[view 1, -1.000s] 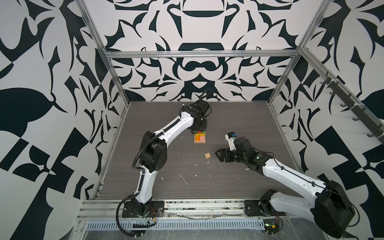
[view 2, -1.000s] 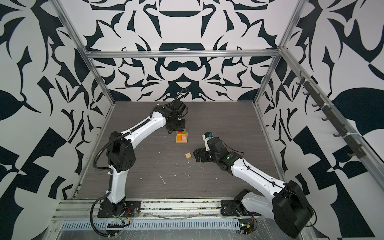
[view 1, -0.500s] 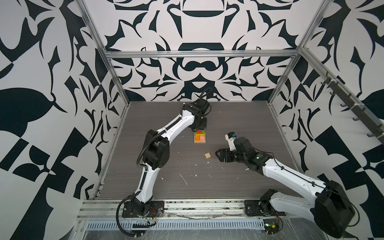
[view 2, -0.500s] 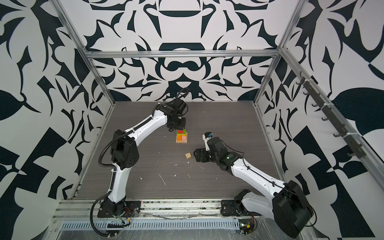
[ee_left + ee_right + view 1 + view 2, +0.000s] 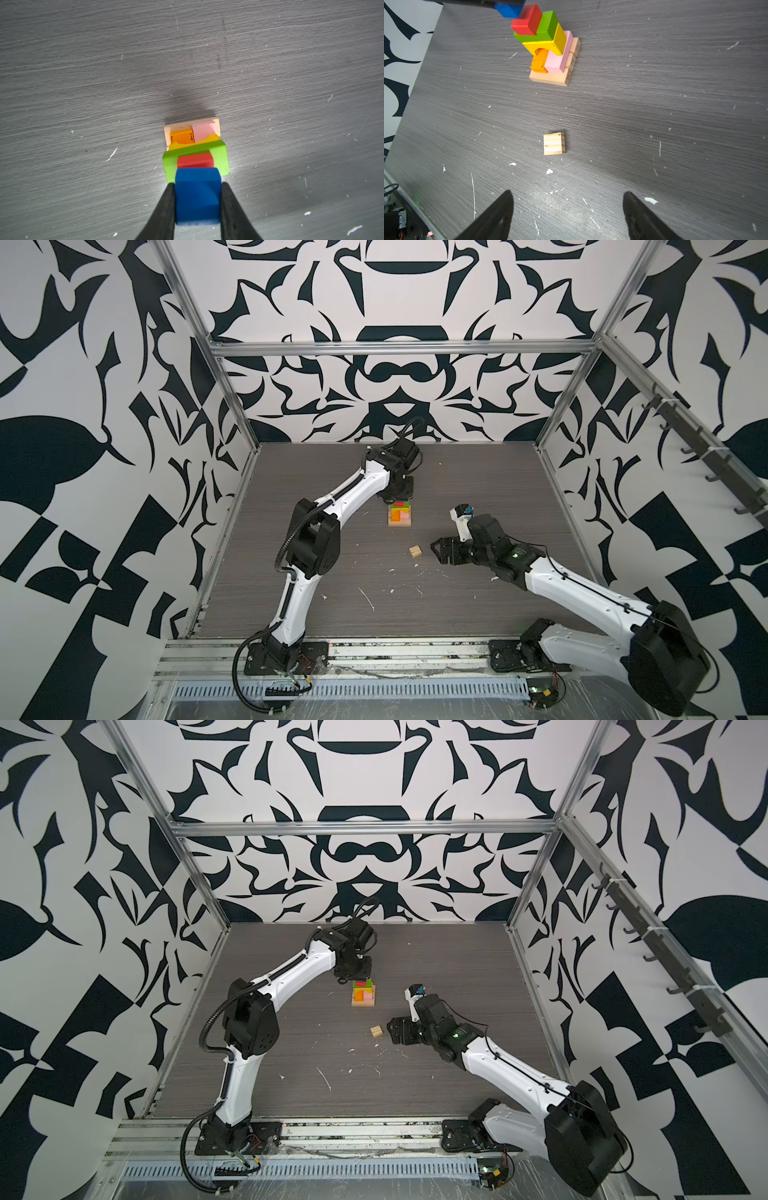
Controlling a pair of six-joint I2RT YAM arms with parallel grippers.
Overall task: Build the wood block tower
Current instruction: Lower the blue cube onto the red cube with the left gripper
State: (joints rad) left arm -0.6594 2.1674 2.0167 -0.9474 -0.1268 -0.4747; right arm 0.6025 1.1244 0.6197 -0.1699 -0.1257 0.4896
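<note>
Snugly within left claw (image 5: 198, 185): blue square (image 5: 197, 200)

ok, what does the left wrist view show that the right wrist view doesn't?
Left wrist only: the left gripper shut on the blue block, gripping its sides. Right wrist only: the loose cube on the table, and the right gripper open and empty, short of it. Both: the tower, red block on top, blue block by it.
</note>
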